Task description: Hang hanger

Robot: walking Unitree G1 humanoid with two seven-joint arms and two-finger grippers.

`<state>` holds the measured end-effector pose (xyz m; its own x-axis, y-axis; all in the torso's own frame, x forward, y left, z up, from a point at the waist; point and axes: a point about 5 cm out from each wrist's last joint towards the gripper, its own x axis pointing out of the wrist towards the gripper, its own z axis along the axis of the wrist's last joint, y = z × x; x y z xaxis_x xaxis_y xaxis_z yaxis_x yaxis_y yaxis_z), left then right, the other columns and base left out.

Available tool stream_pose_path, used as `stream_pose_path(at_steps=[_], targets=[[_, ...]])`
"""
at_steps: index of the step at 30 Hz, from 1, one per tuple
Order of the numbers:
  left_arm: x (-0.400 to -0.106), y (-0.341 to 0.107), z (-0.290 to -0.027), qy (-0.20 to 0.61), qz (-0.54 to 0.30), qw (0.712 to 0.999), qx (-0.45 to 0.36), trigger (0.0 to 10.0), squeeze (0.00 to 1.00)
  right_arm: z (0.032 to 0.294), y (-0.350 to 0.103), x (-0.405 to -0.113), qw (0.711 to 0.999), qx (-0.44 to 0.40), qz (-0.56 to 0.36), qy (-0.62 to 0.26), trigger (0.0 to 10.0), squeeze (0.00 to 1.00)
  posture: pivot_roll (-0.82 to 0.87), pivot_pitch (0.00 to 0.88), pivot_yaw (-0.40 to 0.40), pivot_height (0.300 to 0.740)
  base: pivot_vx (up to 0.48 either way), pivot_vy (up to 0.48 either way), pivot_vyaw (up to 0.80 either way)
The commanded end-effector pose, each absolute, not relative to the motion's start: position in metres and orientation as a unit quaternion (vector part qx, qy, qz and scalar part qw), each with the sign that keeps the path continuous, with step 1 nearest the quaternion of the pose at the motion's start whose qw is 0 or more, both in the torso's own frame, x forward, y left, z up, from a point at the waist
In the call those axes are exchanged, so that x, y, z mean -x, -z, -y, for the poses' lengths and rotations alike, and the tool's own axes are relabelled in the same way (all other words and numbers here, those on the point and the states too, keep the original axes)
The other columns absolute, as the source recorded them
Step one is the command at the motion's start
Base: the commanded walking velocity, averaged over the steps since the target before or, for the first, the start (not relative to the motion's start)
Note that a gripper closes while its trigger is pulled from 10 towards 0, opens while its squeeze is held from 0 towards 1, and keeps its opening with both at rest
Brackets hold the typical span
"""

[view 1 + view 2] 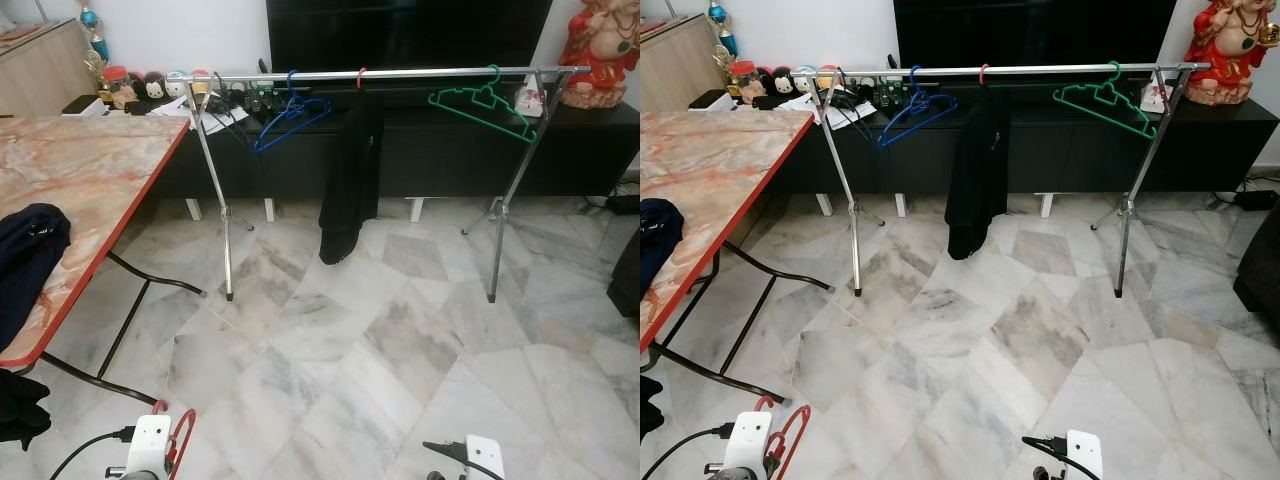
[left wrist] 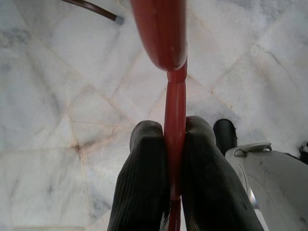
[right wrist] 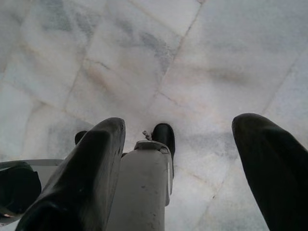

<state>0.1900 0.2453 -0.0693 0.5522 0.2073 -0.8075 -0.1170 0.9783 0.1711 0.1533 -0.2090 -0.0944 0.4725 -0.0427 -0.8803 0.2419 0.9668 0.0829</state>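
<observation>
Carrying the red plastic hanger (image 2: 174, 110) toward the silver metal clothes rail (image 1: 400, 74), which stands well apart across the marble floor (image 1: 400, 340).

The hanger is pinched between the pressed-together fingers of the left gripper (image 2: 174, 159), low at the robot's side. The right gripper (image 3: 178, 159) is held spread and empty. Next, an approach is needed, then a lift to hook it onto a free stretch between the blue hanger (image 1: 290, 118) and the green hanger (image 1: 485, 102).
</observation>
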Motion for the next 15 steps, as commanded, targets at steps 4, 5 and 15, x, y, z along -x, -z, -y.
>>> stream_pose_path(at_steps=[4, 5, 15], targets=[[-0.191, 0.069, -0.245, -0.104, -0.464, 0.879, -0.039, 10.0, 0.00, 0.223, 0.091, -0.154, 0.853, -0.110, -0.499, 0.110, 10.0, 0.00, -0.10, 0.000, 0.038, 0.740, 0.000, 0.000, 0.00], [-0.192, 0.069, -0.245, -0.104, -0.463, 0.879, -0.039, 10.0, 0.00, 0.225, 0.091, -0.154, 0.852, -0.110, -0.499, 0.112, 10.0, 0.00, -0.10, 0.000, 0.038, 0.740, 0.000, 0.000, 0.00], [-0.194, 0.071, -0.234, -0.080, -0.468, 0.878, -0.049, 10.0, 0.00, 0.192, 0.096, -0.157, 0.850, -0.096, -0.512, 0.082, 10.0, 0.00, -0.11, 0.000, 0.051, 0.740, 0.000, -0.213, 0.00]])
